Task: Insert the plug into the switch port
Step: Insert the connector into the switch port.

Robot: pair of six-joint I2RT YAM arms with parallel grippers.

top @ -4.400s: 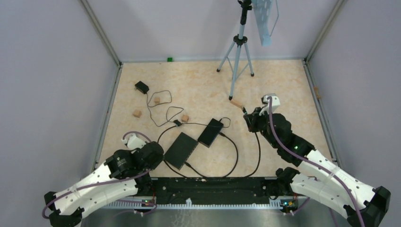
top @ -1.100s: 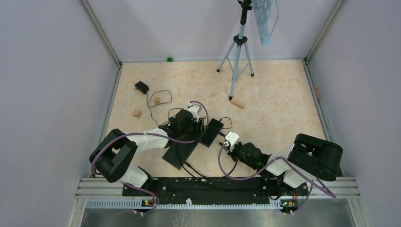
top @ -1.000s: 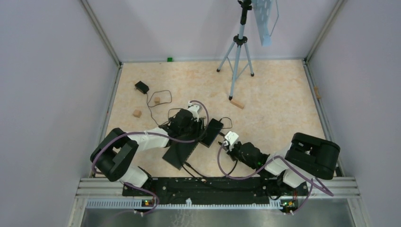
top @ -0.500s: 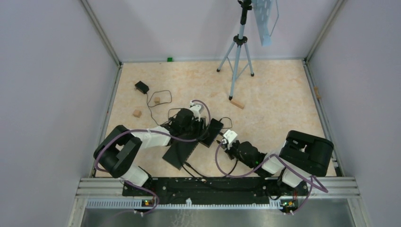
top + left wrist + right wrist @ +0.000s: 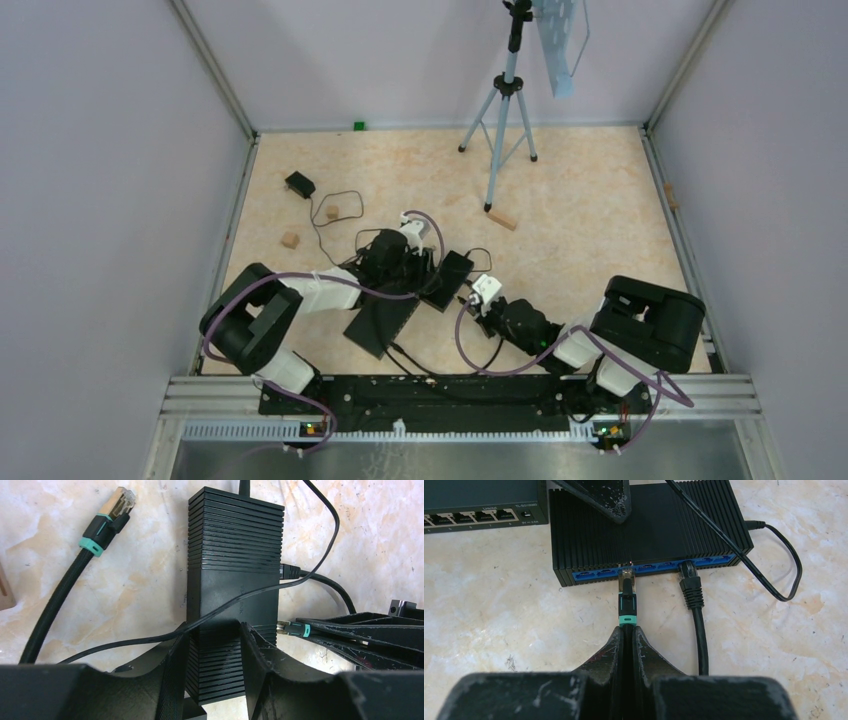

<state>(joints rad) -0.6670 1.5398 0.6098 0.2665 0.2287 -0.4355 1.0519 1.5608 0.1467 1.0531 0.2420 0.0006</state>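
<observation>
The gold-tipped metal plug with a teal collar (image 5: 628, 582) lies on the beige marbled tabletop (image 5: 499, 610). Its nose is right at the blue port row of the black ribbed switch (image 5: 649, 525), and most of its body is outside the port. At its 6 o'clock, the right gripper (image 5: 628, 630) is clenched tight on the black cable just behind the collar. At the plug's 3 o'clock, a plain black plug (image 5: 689, 580) sits in a neighbouring port. A dark grey switch (image 5: 479, 500) lies at 10 o'clock. The left gripper (image 5: 215, 630) is over the top of the ribbed switch, its fingers part open. A thin black wire (image 5: 320, 540) drapes across the box, and a spare teal-collared plug (image 5: 117, 505) lies at its 10 o'clock.
</observation>
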